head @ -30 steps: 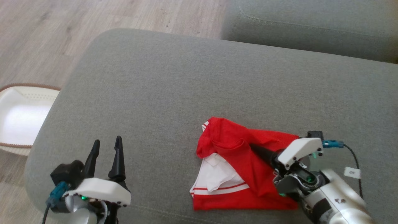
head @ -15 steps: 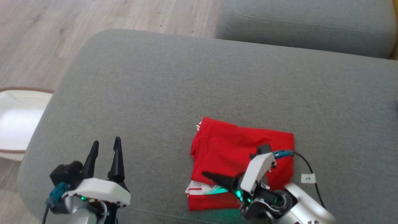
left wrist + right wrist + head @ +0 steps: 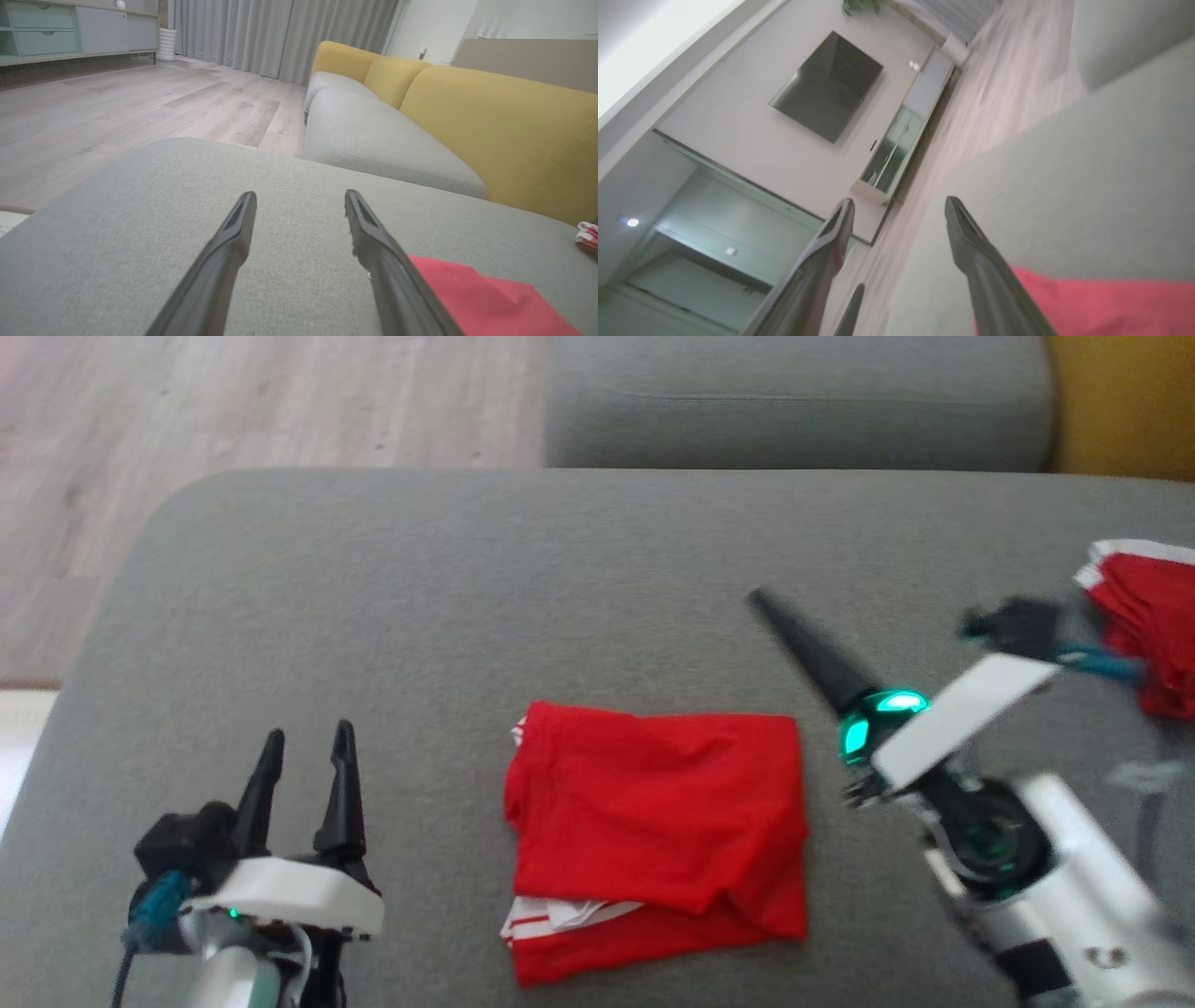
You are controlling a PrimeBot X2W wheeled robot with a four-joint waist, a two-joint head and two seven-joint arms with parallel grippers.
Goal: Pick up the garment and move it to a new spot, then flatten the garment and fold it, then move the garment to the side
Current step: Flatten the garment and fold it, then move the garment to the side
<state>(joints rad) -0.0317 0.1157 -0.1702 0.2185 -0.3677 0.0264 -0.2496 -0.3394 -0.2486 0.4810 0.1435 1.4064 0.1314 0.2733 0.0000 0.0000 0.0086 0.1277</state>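
Looking down from the head, you find the red fabric garment with white striped trim (image 3: 653, 803) lying folded into a rough rectangle on the broad grey fabric sofa cushion (image 3: 448, 597), near the cushion's front edge. A white striped layer peeks out at the garment's lower left corner.

Your left gripper (image 3: 308, 733) sits apart from the garment on its left, low over the cushion, with its two dark fingers spread and nothing between them. In the left wrist view the garment shows just beyond the right-hand finger.

Your right gripper (image 3: 900, 200) is on the garment's other side, near its far right corner. It is clear of the cloth and tilted, so its long finger points away over bare cushion. Its fingers stand wide apart and empty in the right wrist view, where the garment appears as a blurred red patch at the lower right.

A second red-and-white bundle of cloth (image 3: 1144, 625) lies at the cushion's right edge, well apart from the garment.
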